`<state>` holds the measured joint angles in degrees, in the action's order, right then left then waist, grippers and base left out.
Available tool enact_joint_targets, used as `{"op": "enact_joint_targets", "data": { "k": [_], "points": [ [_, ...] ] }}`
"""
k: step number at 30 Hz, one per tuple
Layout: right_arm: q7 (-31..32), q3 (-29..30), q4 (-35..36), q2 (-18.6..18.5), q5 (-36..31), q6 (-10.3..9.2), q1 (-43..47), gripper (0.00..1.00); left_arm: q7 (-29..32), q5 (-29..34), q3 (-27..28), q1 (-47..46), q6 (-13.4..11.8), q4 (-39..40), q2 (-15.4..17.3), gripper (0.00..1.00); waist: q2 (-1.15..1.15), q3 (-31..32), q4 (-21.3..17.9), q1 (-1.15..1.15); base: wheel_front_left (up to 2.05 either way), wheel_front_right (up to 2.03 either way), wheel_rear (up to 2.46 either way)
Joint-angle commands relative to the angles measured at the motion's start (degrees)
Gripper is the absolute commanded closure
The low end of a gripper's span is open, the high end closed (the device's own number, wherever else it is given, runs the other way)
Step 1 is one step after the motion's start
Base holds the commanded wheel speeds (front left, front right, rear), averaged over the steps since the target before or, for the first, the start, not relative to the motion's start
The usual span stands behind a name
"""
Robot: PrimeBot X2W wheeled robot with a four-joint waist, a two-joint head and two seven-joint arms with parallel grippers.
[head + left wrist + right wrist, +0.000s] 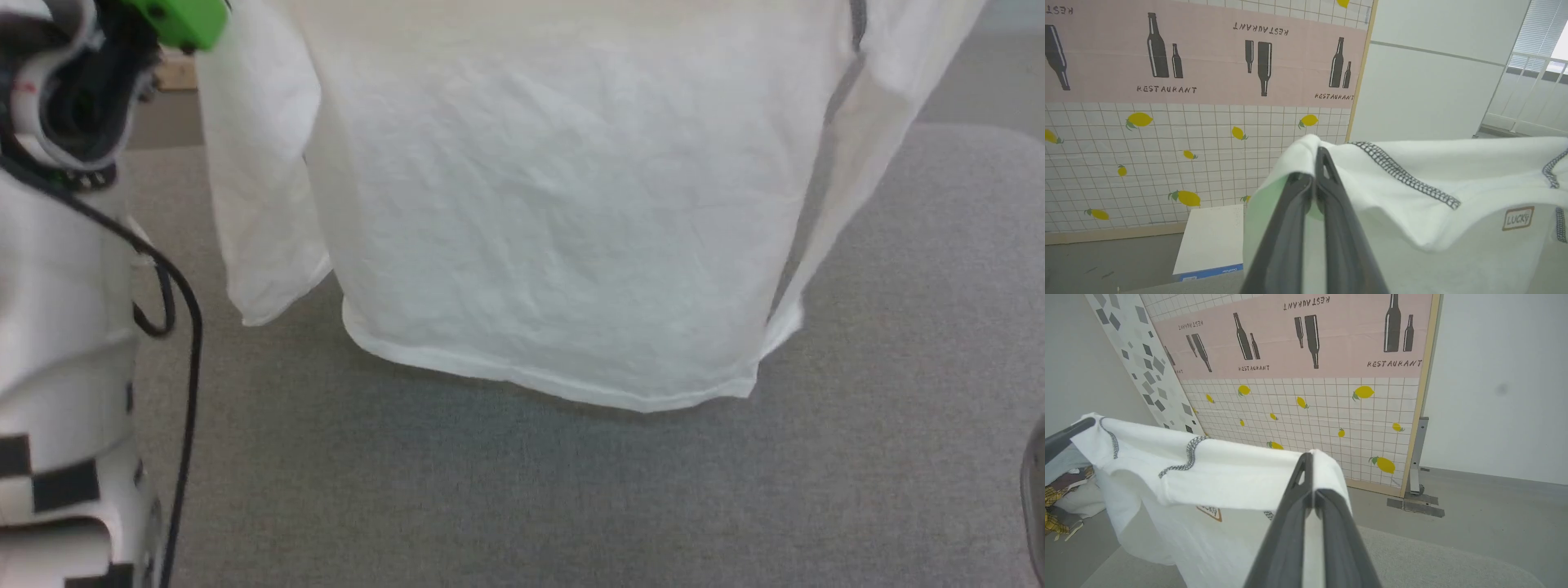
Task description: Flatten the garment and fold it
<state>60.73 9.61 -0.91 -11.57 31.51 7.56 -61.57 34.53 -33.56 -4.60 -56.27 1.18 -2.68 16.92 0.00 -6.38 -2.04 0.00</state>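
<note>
Head view: the shirt (555,229) hung spread, its hem just over the grey surface (522,506). Above, the left gripper (1312,167) and right gripper (1309,473) each pinched 1 shoulder fold, jaws closed tight.

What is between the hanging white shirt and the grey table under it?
Nothing visible stands between them. The thin white knit shirt hangs from the left gripper and right gripper, over the grey fabric-covered table.
</note>
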Motion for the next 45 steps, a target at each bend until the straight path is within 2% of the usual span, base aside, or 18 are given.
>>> {"op": "enact_joint_targets", "data": {
  "k": [1, 8, 15, 20, 24, 28, 34, 40, 45],
  "points": [
    [-0.38, 0.40, -1.51, 0.64, -1.09, -0.08, -3.08, 1.00, -0.13, 1.46, 0.12, -2.88, -0.46, -1.11, 1.30, 1.00, 0.00, -4.77, -0.08, 0.00, 0.00, 0.00, 0.00],
    [-4.08, -0.13, -8.93, 3.89, -7.67, -0.08, -17.05, 1.00, -4.03, 7.04, -0.54, -15.49, -1.26, -8.36, 3.87, 1.00, 0.00, -15.75, -0.42, 0.00, 0.00, 0.00, 0.00],
    [-14.47, 1.39, -15.44, 6.43, -15.59, -0.08, -30.46, 1.00, -12.69, 13.16, -0.77, -27.77, -3.80, -14.24, 5.24, 1.00, 0.00, -24.40, -0.43, 0.00, 0.00, 0.00, 0.00],
    [-20.27, 2.31, -19.35, 7.38, -19.60, -0.08, -35.82, 1.00, -18.03, 15.59, -1.27, -32.46, -5.00, -15.64, 5.17, 1.00, 0.00, -27.89, 0.04, 0.00, 0.00, 0.00, 0.00],
    [-22.36, 1.68, -21.94, 7.75, -21.13, -0.08, -36.62, 1.00, -21.06, 15.46, -1.56, -32.32, -4.73, -16.74, 4.49, 1.00, 0.00, -29.61, 1.05, 0.00, 0.00, 0.00, 0.00],
    [-22.96, -0.07, -23.04, 7.38, -21.21, -0.08, -33.88, 1.00, -23.98, 14.47, -1.75, -28.68, -4.45, -18.25, 3.16, 1.00, 0.00, -30.62, 2.23, 0.00, 0.00, 0.00, 0.00],
    [-23.55, -2.29, -22.08, 5.52, -17.40, -0.08, -25.13, 1.00, -27.16, 12.22, -1.39, -20.86, -3.94, -20.50, 1.54, 1.00, 0.00, -29.53, 3.31, 0.00, 0.00, 0.00, 0.00],
    [-26.43, -5.47, -17.69, 1.78, -10.20, -0.08, -10.80, 1.00, -30.18, 9.33, -1.28, -10.89, -2.26, -21.37, -0.39, 1.00, 0.00, -24.08, 4.55, 0.00, 0.00, 0.00, 0.00],
    [-30.36, -7.19, -11.14, -1.05, -4.27, -0.08, 6.96, 1.00, -33.51, 6.57, -0.27, 2.50, -1.84, -19.70, -2.16, 1.00, 0.00, -16.40, 4.84, 0.00, 0.00, 0.00, 0.00]
  ]
}}
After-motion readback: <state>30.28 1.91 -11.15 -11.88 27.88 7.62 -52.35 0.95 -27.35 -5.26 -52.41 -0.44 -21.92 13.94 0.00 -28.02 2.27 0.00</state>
